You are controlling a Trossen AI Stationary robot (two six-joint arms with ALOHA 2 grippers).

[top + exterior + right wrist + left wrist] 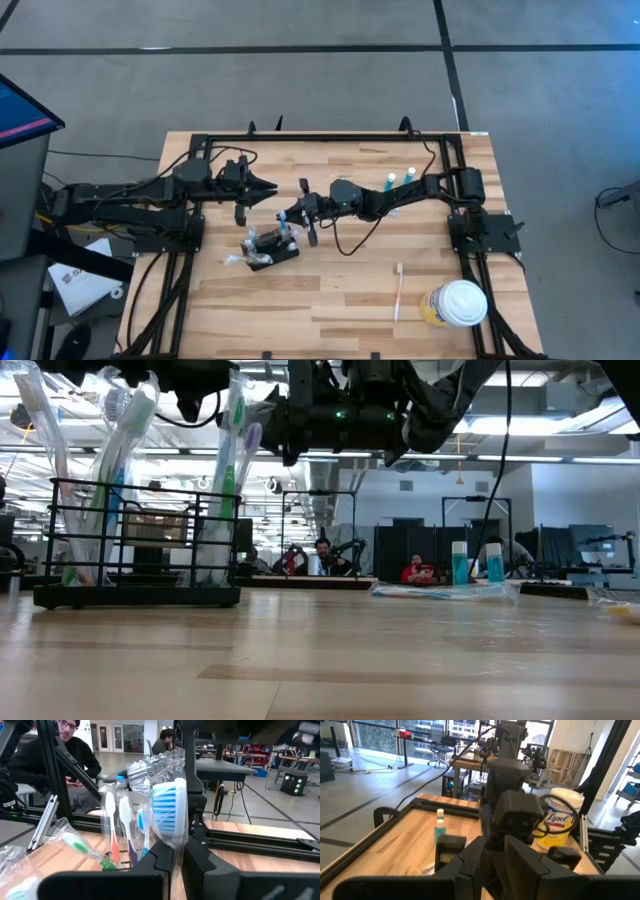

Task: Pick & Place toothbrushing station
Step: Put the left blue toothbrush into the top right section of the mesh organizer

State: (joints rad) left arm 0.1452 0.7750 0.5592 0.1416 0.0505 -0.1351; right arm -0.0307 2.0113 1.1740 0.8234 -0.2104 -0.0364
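Observation:
The black wire holder box [272,250] stands on its base on the table left of centre. Several wrapped toothbrushes stand upright in it, as the low view [140,545] also shows. My right gripper [297,213] hovers just above and to the right of the holder, shut on a plastic-wrapped toothbrush with blue and white bristles [170,807]. My left gripper [268,187] waits partly open and empty beyond the holder's far side, pointing toward the right arm. My right gripper pinches the wrapped toothbrush between its two fingers just below the bristle head [169,839], through the plastic wrap. The head stands out past the fingertips [159,857]. The fingers hide the handle, so I cannot tell whether its lower end is in the holder.
A loose white toothbrush [398,292] lies near the front right. A yellow wipes tub with a white lid [457,303] stands at the front right corner. Two small blue bottles [400,178] stand at the back right. Wrapped brush heads lean out over the holder's side.

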